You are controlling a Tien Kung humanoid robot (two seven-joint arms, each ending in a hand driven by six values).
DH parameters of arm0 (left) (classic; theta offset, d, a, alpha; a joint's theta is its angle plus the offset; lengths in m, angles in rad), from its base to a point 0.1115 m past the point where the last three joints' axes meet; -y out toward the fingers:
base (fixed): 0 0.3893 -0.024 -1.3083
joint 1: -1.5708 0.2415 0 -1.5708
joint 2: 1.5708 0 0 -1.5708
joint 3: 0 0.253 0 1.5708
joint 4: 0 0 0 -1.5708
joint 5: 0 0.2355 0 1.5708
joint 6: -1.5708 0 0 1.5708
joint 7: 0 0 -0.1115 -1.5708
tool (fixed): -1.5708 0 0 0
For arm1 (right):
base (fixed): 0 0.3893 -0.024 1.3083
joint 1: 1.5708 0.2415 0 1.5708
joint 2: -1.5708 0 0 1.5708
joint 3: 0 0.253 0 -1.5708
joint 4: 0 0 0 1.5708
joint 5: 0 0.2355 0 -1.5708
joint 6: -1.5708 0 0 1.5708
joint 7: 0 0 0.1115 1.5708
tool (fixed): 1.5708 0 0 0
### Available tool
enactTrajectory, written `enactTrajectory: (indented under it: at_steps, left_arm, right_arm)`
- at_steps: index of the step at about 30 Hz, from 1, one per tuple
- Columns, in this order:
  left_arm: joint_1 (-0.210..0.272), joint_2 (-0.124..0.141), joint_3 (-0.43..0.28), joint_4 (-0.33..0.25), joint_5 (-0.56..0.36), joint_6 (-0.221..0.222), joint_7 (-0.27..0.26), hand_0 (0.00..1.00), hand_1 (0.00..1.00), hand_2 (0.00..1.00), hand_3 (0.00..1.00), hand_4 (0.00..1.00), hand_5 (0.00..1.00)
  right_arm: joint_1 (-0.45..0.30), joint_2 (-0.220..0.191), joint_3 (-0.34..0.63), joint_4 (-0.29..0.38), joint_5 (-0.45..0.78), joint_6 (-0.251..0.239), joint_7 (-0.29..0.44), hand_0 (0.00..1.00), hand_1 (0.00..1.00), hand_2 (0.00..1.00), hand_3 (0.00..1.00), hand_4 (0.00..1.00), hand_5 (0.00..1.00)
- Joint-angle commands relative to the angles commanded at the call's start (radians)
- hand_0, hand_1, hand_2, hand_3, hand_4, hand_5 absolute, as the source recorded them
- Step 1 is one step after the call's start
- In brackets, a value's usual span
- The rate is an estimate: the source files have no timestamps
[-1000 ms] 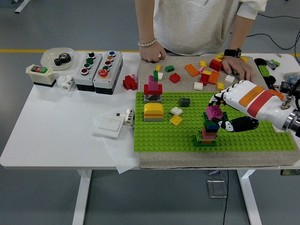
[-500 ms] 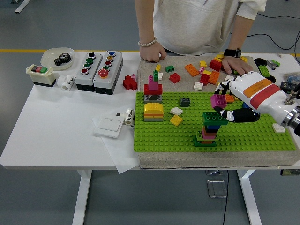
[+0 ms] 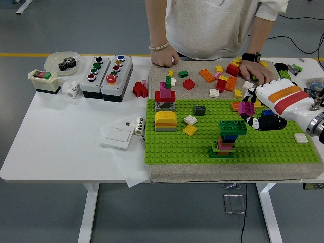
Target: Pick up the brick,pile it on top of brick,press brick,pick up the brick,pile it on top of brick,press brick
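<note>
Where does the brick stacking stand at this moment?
Done: a stack stands on the green baseplate, topped by a dark green brick. In hand: the right hand holds a magenta brick just right of the stack's top, not on it. Left: placing and pressing it.

We see a magenta brick (image 3: 247,108) held off the baseplate at the right hand's (image 3: 263,109) fingertips, a brick stack (image 3: 227,139) upright on the green baseplate (image 3: 177,147), dark green brick (image 3: 232,127) topmost, just left of the magenta one.
</note>
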Motion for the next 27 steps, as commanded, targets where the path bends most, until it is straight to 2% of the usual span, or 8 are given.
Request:
enactTrajectory:
  at_steps: [10,27]
  left_arm:
    - [0.002,-0.001,-0.004,0.000,0.005,0.003,0.002,0.441,0.544,0.565,0.627,0.672,0.798]
    - [0.002,-0.002,-0.006,0.001,0.006,0.005,0.001,0.439,0.538,0.555,0.627,0.669,0.793]
  right_arm:
    - [0.003,-0.020,0.001,0.000,0.048,0.045,-0.030,0.209,0.401,0.524,0.524,0.682,0.476]
    - [0.022,-0.045,0.003,0.000,0.080,0.048,0.017,0.202,0.392,0.524,0.526,0.686,0.503]
